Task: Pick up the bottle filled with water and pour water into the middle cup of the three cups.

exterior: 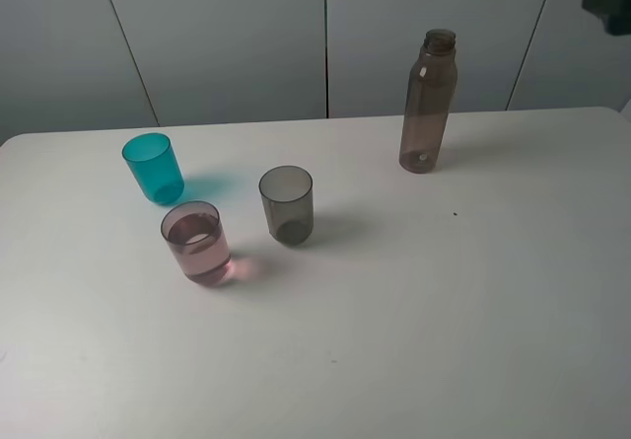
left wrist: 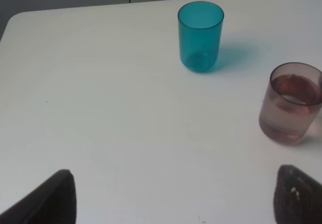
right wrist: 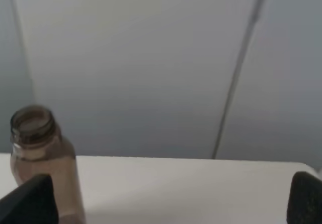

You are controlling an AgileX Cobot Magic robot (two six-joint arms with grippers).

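Observation:
The smoky brown-grey bottle (exterior: 428, 104) stands upright and uncapped at the back right of the table; its neck also shows in the right wrist view (right wrist: 37, 153). I cannot make out any water inside it. The pink cup (exterior: 197, 243) stands at the front of the three cups and holds clear water (exterior: 200, 245); the left wrist view shows it too (left wrist: 291, 103). The teal cup (exterior: 154, 167) and the smoky grey cup (exterior: 287, 204) stand empty. My left gripper (left wrist: 176, 199) is open and empty above the table, short of the cups. My right gripper (right wrist: 168, 201) is open and empty beside the bottle, apart from it.
The white table (exterior: 444, 311) has a rounded far edge against a grey panelled wall (exterior: 227, 35). A dark part of the right arm (exterior: 611, 0) shows at the top right corner of the exterior view.

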